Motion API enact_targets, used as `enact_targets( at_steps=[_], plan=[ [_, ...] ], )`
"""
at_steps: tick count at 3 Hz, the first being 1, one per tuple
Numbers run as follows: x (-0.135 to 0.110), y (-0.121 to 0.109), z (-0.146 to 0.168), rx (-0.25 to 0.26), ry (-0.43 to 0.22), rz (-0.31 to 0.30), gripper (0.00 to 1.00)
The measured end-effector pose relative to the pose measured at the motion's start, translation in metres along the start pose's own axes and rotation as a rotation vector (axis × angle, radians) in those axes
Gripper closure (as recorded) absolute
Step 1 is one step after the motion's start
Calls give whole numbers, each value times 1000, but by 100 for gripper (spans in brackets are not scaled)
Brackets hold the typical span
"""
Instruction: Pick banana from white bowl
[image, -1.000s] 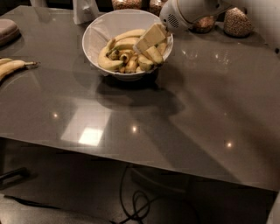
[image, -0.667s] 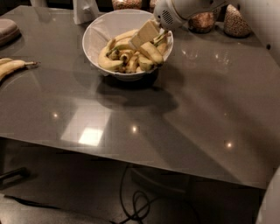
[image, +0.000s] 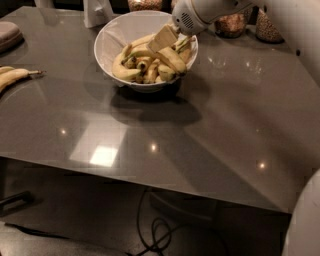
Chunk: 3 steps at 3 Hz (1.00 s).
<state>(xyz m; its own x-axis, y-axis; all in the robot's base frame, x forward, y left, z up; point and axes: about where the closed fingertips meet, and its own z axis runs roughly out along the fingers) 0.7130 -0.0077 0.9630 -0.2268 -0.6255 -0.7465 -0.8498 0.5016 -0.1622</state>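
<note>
The fingers (image: 162, 38), open or shut I cannot tell, have moved slightly left at the bowl (image: 111, 39), close over the banana (image: 172, 59), ready to grab.

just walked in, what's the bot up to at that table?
The robot's arm reaches in from the upper right, with its hand down inside the white bowl, right over the pile of bananas. It sits at the long, thick banana on the bowl's right side, which lies in the bowl, not yet lifted. A separate banana lies on the table far left, and grain jars stand behind the bowl.
</note>
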Motion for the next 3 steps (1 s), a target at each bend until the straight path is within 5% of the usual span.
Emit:
enact_targets(
  at_steps=[3],
  plan=[
    [21,-2,16,-18,71,33,37]
  ],
)
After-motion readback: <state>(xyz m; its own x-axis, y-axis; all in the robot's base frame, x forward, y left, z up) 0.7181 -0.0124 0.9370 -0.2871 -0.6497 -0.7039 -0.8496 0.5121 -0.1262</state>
